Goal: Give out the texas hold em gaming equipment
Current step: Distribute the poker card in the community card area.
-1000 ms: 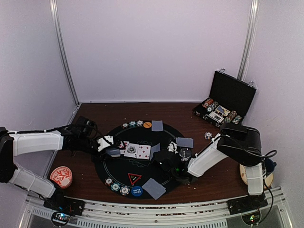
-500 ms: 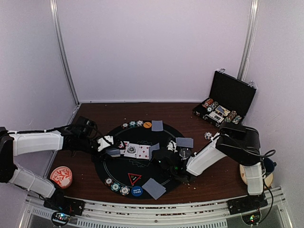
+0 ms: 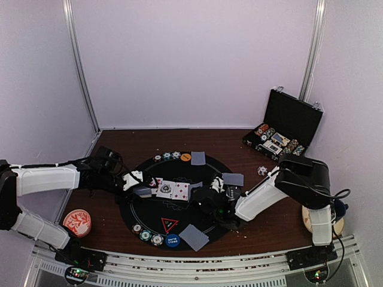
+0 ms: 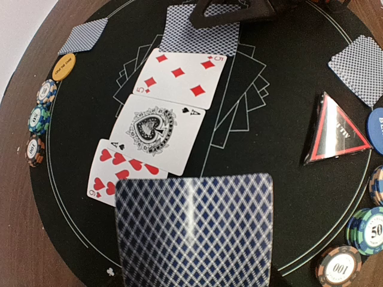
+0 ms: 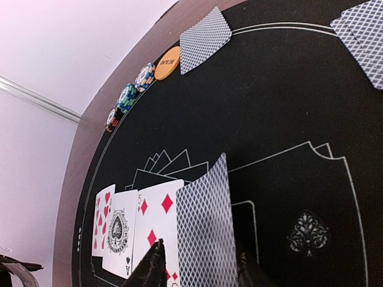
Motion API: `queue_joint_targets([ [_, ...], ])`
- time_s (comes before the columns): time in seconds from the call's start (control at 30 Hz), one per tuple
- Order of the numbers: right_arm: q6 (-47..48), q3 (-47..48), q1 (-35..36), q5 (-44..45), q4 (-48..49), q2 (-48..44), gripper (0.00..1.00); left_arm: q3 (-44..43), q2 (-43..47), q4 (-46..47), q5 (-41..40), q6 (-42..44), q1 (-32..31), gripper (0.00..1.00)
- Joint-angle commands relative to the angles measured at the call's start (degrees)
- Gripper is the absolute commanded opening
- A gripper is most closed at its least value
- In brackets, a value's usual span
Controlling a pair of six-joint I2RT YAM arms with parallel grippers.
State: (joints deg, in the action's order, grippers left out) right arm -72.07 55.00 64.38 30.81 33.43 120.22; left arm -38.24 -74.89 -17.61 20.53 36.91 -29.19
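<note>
Blue-backed card (image 4: 194, 230) clamped in left tool (image 3: 141, 189), over near end of face-up row (image 4: 161, 122); close detail in left wrist view only. See right wrist view for right tool (image 5: 200, 269): jaws apart, flanking tilted second card (image 5: 203, 221). Open case (image 3: 293, 116) with chips (image 3: 263, 130) inside. Versus one second earlier: right jaws parted.

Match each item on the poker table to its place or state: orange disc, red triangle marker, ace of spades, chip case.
1 orange disc
2 red triangle marker
3 ace of spades
4 chip case

A open, at the table's far right
B face up between two red cards
C at the mat's far edge, beside a face-down card
D at the mat's near edge, beside a blue disc

Pairs: 1-C, 2-D, 3-B, 4-A
</note>
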Motion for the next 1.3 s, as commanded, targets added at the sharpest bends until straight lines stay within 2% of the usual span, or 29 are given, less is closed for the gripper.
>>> queue_joint_targets([
  [0.0,0.32,-1.37,0.26,3.78,-11.08,-0.62,0.38,0.27,1.14,2.05,0.12,-0.34,0.47,0.09],
  [0.37,1.57,-0.86,0.9,7.69,-16.45,-3.22,0.59,0.27,1.32,2.05,0.12,-0.34,0.52,0.09],
  [0.57,4.11,-0.91,1.1,10.0,-19.52,-7.27,0.81,0.27,1.19,2.05,0.08,-0.34,0.47,0.09],
  [0.7,10.64,-0.75,1.35,8.97,-19.24,-10.78,0.98,0.2,1.24,1.97,-0.18,-0.02,0.53,0.09],
  [0.8,19.48,-0.06,1.46,4.18,-16.05,-13.29,1.0,0.2,1.85,1.62,0.25,0.58,0.48,0.09],
  [1.0,31.65,3.44,1.5,-13.61,-10.09,-14.68,1.0,0.18,4.42,-0.44,2.21,2.44,0.45,0.1],
  [1.13,34.27,8.6,1.39,-25.41,-10.21,-12.02,1.0,0.36,5.45,-1.42,3.05,3.44,0.08,0.1],
  [1.27,35.03,12.55,1.43,-32.43,-9.71,-9.46,1.0,0.85,5.61,-2.46,3.17,4.55,-1.29,0.1],
])
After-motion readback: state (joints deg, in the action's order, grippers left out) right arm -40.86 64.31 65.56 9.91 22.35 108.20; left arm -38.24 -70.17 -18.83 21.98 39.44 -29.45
